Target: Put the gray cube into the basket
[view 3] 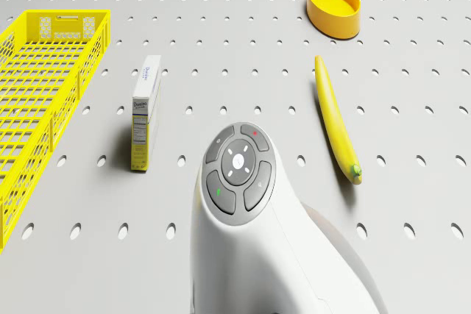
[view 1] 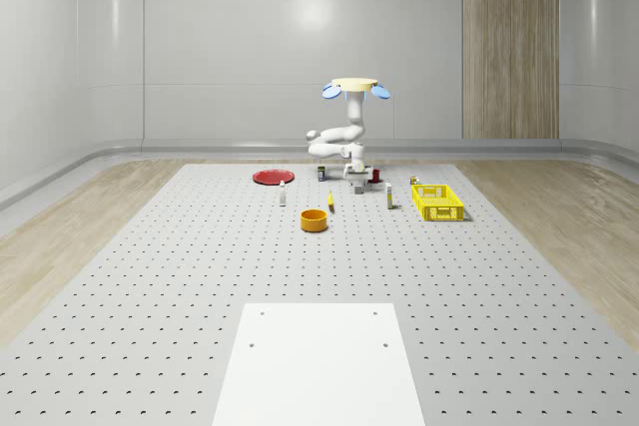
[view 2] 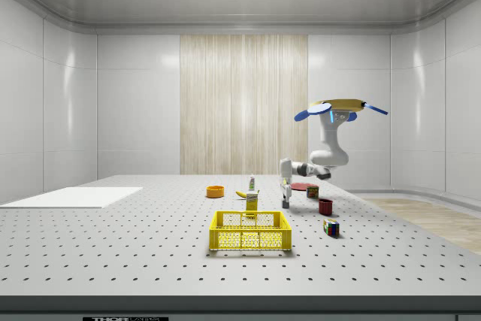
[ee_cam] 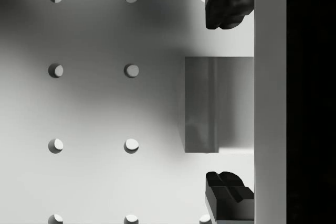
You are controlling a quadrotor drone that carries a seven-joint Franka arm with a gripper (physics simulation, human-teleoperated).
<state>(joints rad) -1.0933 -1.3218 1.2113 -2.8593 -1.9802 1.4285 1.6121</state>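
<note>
The gray cube [ee_cam: 218, 103] rests on the perforated table, and my gripper [ee_cam: 226, 98] is lowered around it. The gripper is open, with one dark fingertip [ee_cam: 227, 4] on each side of the cube and a gap left at both. In the whole-scene view the gripper [view 1: 356, 180] stands just over the cube [view 1: 356, 188], under the bent white arm. The drone [view 1: 354, 87] hovers above this spot. The yellow basket [view 1: 437, 202] sits on the table toward the whole-scene view's right of the cube; in the side view the basket [view 2: 250, 231] is nearer the camera than the gripper [view 2: 285, 199].
Around the cube lie a banana [view 3: 335, 119], a small upright box [view 3: 146, 112], a yellow bowl [view 3: 335, 5], a red plate [view 1: 272, 177], a red mug [view 2: 325, 206] and a colourful cube [view 2: 331, 226]. A white panel [view 1: 319, 361] lies at the table's near end.
</note>
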